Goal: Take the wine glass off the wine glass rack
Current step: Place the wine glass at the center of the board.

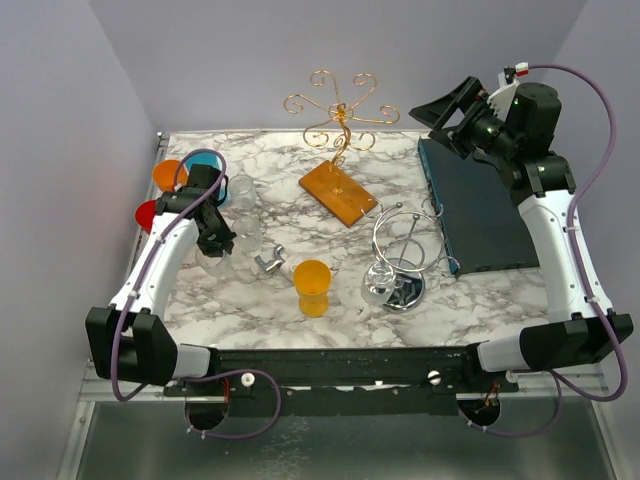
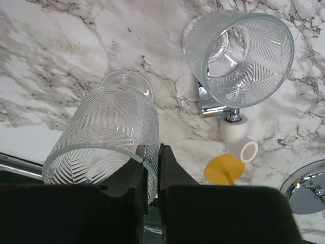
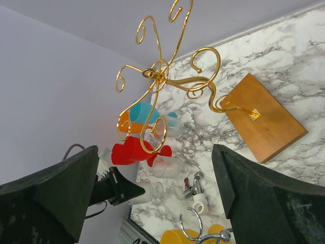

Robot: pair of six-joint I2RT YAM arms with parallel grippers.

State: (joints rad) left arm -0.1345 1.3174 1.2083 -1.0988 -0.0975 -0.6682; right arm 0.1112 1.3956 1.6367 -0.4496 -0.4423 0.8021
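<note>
The wine glass is being gripped by the left gripper. Its two black fingers are being pressed together on the wall at the rim, one inside the bowl and one outside. The glass is being held tilted, mouth towards the wrist camera, low over the left side of the marble table, well apart from the wine glass rack. Whether its foot is touching the marble cannot be told. Two clear glasses are being shown in the left wrist view, both moulded with a ribbed leaf pattern: the held one and a second glass, just beside a small chrome fitting. One rack is being seen, made of gold wire bent into curled hooks on a thin stem and fixed to one flat, rectangular wooden base. Four smooth coloured cups are being counted: a front orange cup, a rear orange cup, a blue cup and a red cup. One chrome wire stand on a round mirrored foot and one dark rectangular mat are being seen on the right. The right gripper is being held raised near the back right corner, its jaws spread wide and holding nothing.
</note>
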